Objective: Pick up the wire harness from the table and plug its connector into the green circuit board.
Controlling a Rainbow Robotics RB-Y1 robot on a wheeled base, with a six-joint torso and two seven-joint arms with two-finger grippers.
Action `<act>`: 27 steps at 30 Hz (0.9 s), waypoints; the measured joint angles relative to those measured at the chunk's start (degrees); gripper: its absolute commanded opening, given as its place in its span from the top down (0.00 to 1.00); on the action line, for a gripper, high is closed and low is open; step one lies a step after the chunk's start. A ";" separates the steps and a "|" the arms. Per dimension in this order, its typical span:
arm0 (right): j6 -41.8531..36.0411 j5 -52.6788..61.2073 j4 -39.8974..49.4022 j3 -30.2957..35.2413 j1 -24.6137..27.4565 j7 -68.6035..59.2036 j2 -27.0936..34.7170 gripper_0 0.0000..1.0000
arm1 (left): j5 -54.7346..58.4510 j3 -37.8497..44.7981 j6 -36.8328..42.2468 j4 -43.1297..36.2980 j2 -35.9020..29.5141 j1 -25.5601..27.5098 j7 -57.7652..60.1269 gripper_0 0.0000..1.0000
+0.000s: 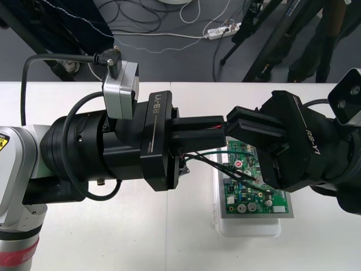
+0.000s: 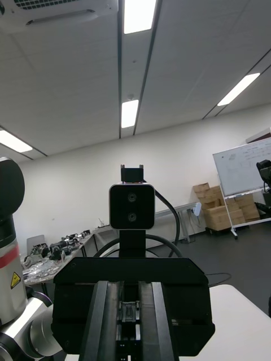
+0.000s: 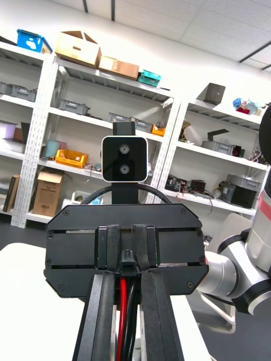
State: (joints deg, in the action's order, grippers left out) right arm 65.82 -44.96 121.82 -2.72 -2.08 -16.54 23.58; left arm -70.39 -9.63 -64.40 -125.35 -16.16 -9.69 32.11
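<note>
The wire harness (image 1: 211, 162) is up off the tabletop (image 1: 169, 237), held in the air where the two claws meet tip to tip. Its red and black wires run up the narrow gap between the left claw's (image 1: 223, 130) black fingers (image 3: 104, 316), which stand close together and pinch the wires between them. From that grip a slack loop of green and black wire sags toward 4 o'clock and ends over the middle of the green circuit board (image 1: 256, 195); whether the loop touches the board cannot be told. The right claw (image 1: 232, 131) comes in from 3 o'clock and faces the left claw head on. Its fingers are also drawn close together, and in the left wrist view a small dark piece sits between them just where the wires end, probably the plug, though it is too small to be sure. The board lies on its white base (image 1: 248, 226) at about 4 o'clock from the meeting point, partly under the right claw. The left arm reaches across the tabletop from 9 o'clock.
</note>
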 measured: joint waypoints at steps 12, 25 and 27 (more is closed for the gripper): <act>0.82 0.25 0.00 0.17 0.27 0.00 0.00 1.00 | 0.40 -0.09 -0.61 0.00 -0.03 0.01 -0.01 0.90; 1.87 0.66 0.00 0.17 1.00 0.00 0.00 1.00 | 2.18 -0.07 -0.58 0.01 -0.12 0.05 -0.37 0.69; 1.87 0.66 0.00 0.17 1.07 0.00 0.00 1.00 | 2.21 -0.07 -0.58 0.01 -0.13 0.06 -0.37 0.69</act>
State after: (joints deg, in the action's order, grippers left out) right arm 67.69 -44.30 121.82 -2.55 -1.01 -16.54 23.59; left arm -68.18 -9.69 -64.97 -125.34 -16.28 -9.63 31.73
